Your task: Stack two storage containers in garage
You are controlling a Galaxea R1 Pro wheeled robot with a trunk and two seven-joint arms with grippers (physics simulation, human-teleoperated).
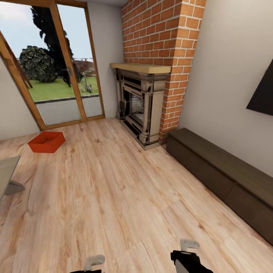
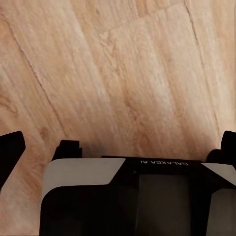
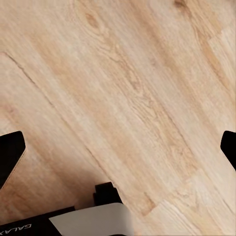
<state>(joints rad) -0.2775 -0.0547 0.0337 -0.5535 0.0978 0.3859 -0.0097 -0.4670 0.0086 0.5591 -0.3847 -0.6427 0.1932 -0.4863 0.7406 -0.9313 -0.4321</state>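
Nearest, at the bottom edge of the head view: left gripper [image 1: 93, 262] and right gripper [image 1: 188, 252], both low over light wood plank flooring [image 1: 125, 197]. In the left wrist view, left gripper [image 2: 118, 147] spread wide, black fingertips [image 2: 10, 152] at opposite edges of the picture, bare planks between, nothing held. In the right wrist view, right gripper [image 3: 118, 152] likewise spread wide, fingertips [image 3: 11, 155] far apart, only flooring [image 3: 123, 88] in the gap, nothing gripped.

Farther out at the left edge of the head view: corner of a grey table [image 1: 7, 172] on an angled leg. Along the right wall: a long, low, dark wood bench [image 1: 223, 178], with the corner of a black wall panel [image 1: 263, 93] above it.

Beyond the table, on the planks near the glass doors: one orange-red storage container [image 1: 46, 141], open side up, empty as far as visible, well apart from both grippers. Second container nowhere among these things.

At the far wall: wood-framed glass doors [image 1: 57, 72] with lawn, dark bushes and sky behind. Right of the doors: a fireplace [image 1: 138, 106] with a pale wood mantel shelf [image 1: 141, 68], set in a red brick chimney column [image 1: 163, 34]; beige wall [image 1: 223, 64] to its right.
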